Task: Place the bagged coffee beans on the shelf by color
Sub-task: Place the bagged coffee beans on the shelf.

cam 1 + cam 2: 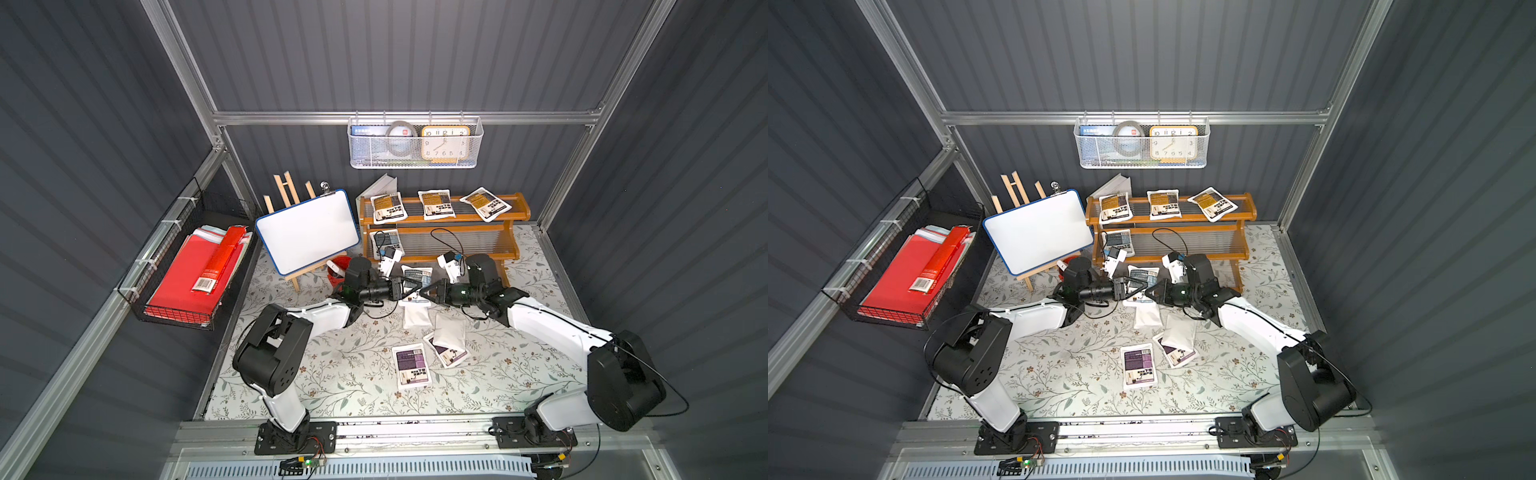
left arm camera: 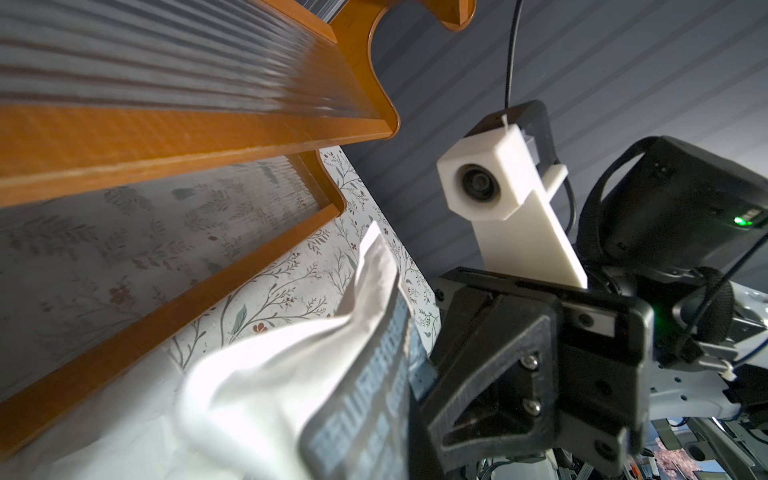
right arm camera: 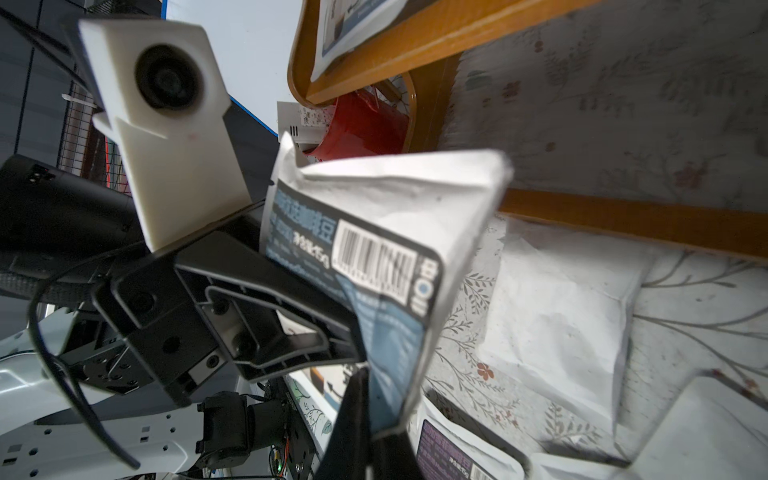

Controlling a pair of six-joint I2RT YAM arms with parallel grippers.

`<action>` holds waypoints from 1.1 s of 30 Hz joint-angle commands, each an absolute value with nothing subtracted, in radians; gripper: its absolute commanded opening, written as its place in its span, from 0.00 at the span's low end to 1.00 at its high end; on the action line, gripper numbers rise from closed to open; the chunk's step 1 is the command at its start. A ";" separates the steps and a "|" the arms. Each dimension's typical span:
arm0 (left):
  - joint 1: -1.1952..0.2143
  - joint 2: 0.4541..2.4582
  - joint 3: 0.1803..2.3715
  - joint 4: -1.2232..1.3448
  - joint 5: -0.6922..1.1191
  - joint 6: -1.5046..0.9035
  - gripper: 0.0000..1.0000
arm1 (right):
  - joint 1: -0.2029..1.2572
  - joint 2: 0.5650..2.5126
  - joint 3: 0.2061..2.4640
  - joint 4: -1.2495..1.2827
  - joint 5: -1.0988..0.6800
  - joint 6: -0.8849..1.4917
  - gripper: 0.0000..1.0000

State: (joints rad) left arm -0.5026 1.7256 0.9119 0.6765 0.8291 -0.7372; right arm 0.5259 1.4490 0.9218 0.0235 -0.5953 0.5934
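White arm links (image 1: pixel 320 316), black joints (image 1: pixel 270 357), black left tool (image 1: pixel 409 290), black cables (image 2: pixel 512 50), white wrist-camera housing (image 2: pixel 490 178).

- The floral-patterned worktop (image 1: pixel 332 382) carries the shelf (image 1: pixel 440 229) at its back and, beside it, a small easel with a whiteboard (image 1: pixel 307 230).
- A red container (image 1: pixel 341 262) stands near the easel's foot, partly hidden.
- Top tier of the shelf: three amber-labelled pouches (image 1: pixel 389 208) (image 1: pixel 436 204) (image 1: pixel 485 203) in a row.
- Middle tier: one blue-grey-labelled pouch (image 1: pixel 384 241) at the end nearest the whiteboard.
- Mid-worktop: a purple-labelled pouch (image 1: pixel 411 365) lies label up.
- Just beside it, a second purple pouch (image 1: pixel 451 356) lies partly under a plain white pouch (image 1: pixel 449 332).
- Another white-backed pouch (image 1: pixel 415 316) lies near them, closer to the shelf.
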 commanded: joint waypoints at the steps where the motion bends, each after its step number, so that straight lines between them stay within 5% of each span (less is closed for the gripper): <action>1: -0.503 1.686 0.950 0.622 0.764 -0.710 0.00 | 0.531 1.446 0.955 0.023 -0.570 0.599 0.27; 4: -0.503 1.680 0.974 0.580 0.635 -0.731 0.00 | 0.532 1.424 0.950 0.053 -0.514 0.647 0.45; 8: -0.503 1.683 1.012 0.554 0.456 -0.811 0.00 | 0.532 1.377 0.893 0.168 -0.427 0.770 0.54; 15: -0.503 1.698 1.019 0.622 0.380 -0.925 0.00 | 0.535 1.315 0.727 0.453 -0.333 1.022 0.55; 33: -0.512 1.691 0.954 0.827 0.397 -1.064 0.00 | 0.561 1.405 0.747 0.617 -0.382 1.083 0.50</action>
